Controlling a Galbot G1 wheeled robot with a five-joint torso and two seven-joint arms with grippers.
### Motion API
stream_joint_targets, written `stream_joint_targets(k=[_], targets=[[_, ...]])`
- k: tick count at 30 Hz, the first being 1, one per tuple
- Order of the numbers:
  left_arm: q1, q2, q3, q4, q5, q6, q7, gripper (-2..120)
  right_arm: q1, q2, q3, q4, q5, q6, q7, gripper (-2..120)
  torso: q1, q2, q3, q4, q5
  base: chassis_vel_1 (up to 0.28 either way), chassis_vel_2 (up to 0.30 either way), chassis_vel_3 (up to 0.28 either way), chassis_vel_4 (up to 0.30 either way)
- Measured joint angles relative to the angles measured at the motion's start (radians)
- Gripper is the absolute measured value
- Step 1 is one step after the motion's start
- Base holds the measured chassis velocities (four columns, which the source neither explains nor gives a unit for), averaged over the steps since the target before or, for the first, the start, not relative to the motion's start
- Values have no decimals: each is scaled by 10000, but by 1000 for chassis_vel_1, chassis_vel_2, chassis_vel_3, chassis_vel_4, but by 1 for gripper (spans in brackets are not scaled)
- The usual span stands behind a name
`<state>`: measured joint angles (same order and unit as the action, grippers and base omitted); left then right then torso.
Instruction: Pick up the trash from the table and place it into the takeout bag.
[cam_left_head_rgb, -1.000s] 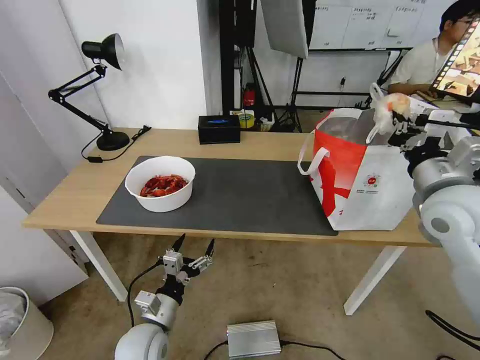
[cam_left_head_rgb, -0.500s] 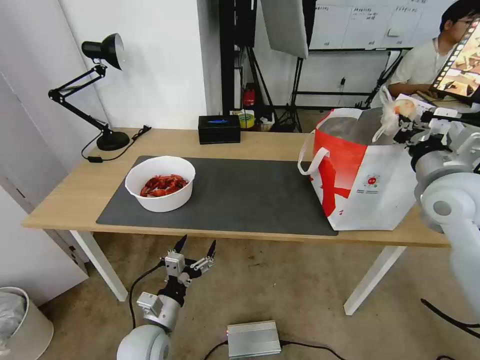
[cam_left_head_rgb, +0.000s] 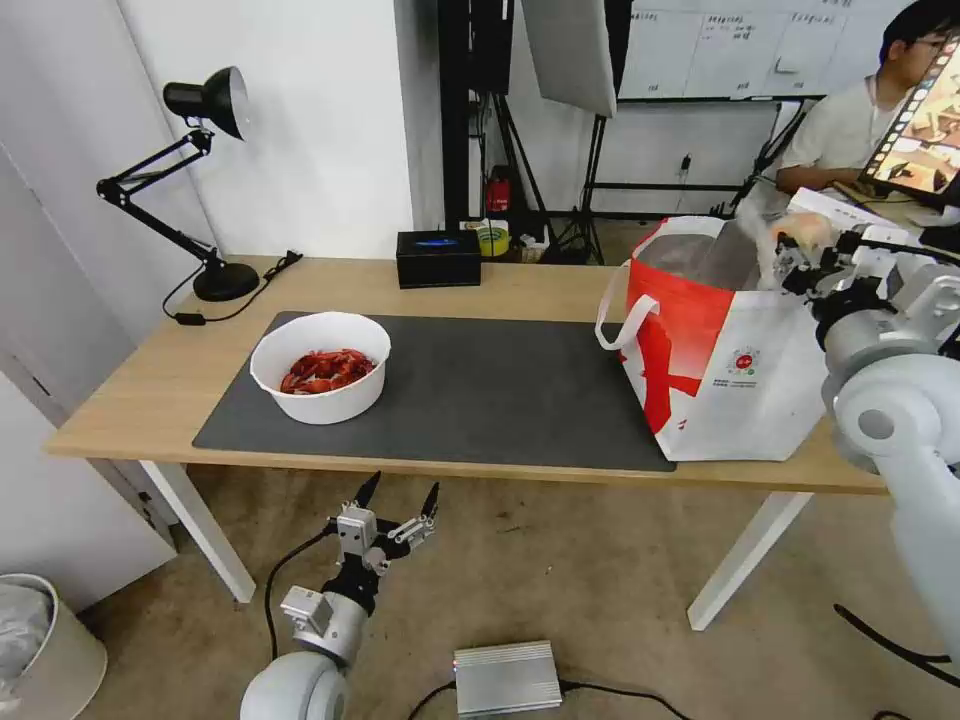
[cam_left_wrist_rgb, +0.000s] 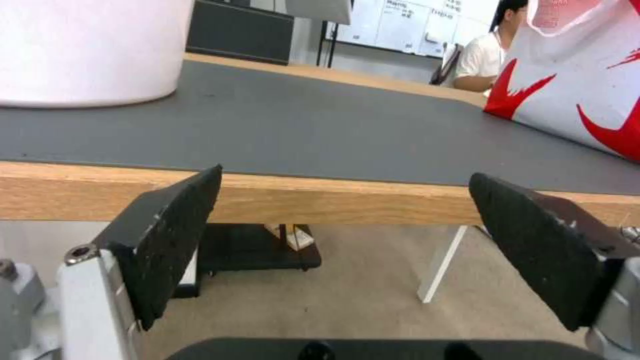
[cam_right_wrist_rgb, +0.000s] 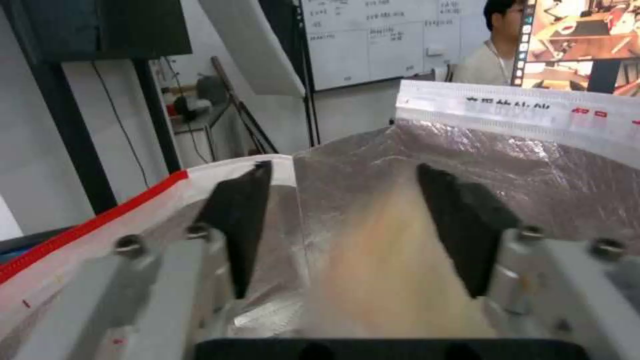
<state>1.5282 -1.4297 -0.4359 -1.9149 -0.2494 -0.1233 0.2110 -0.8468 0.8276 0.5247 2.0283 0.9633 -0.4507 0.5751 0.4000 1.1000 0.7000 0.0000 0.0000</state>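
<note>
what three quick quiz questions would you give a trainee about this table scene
1. True or false: the white round bowl of red crayfish shells sits on the dark grey rectangular mat.
2. The right end effector is above: A) a black desk lamp, B) the boxy white-and-red takeout bag, C) a small black box.
3. Is the left end effector, low in front of the light-wood table, open or shut?

Key: 1 true; 2 B; 3 open.
</note>
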Motion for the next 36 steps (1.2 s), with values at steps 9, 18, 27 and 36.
stream_joint_targets(k=[9,18,27,36], targets=[[45,-26,-13,-2,47,-17,7,100,7,21,-78,-5,-101,127,-9,91,0,0,0,0,0,0,0,0,0],[47,-48,-9,-12,67,-20,15,100,-47,206,-499,131,-1053,1794,-787,100,0,0,0,0,-2,0,0,0,0],[115,-118,-42,-77,97,-109,32,100,-619,734,-1231,491,-1724,5038,-3282,100,0,0,0,0,-1,0,0,0,0],[170,-153,-203,-238,114,-140,33,100,-2098,1667,-1828,742,-3276,6369,-4624,100,-1,1,-1,-2,-1,0,0,0,0]])
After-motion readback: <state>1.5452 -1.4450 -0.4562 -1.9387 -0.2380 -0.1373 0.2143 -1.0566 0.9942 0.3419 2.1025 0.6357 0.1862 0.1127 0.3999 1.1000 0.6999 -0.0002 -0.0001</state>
